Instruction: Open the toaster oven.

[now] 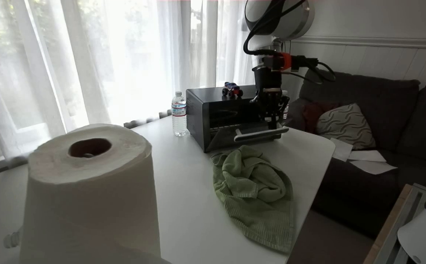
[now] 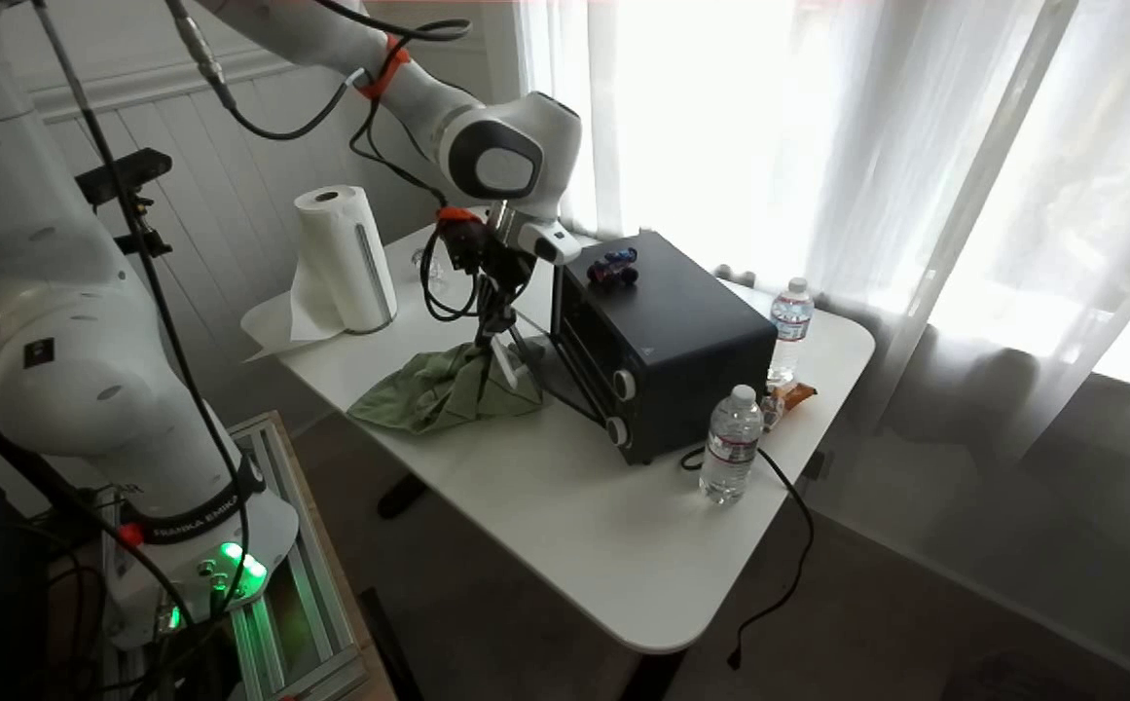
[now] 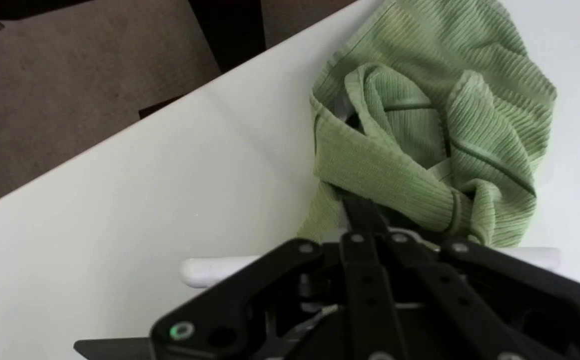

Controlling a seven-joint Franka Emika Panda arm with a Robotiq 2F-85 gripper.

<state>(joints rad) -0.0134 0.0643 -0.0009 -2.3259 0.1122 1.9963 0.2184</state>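
Observation:
The black toaster oven stands on the white table in both exterior views (image 1: 197, 119) (image 2: 686, 312). Its door (image 1: 222, 138) is tilted outward, partly open, and the dark inside shows above it. The light handle bar (image 1: 251, 136) juts from the door; in the wrist view the handle (image 3: 220, 270) crosses behind my fingers. My gripper (image 1: 272, 123) points down at the handle, its fingers together. It also shows in an exterior view (image 2: 485, 362) and in the wrist view (image 3: 364, 215). Whether the fingertips touch the handle or stand inside or outside it is not clear.
A green cloth (image 1: 253, 183) lies crumpled before the oven. A toy truck (image 2: 613, 267) sits on top. Water bottles (image 2: 732, 443) (image 2: 790, 326) and an orange wrapper (image 2: 793, 395) are beside and behind it. A paper towel roll (image 2: 343, 258) stands at the table's far end.

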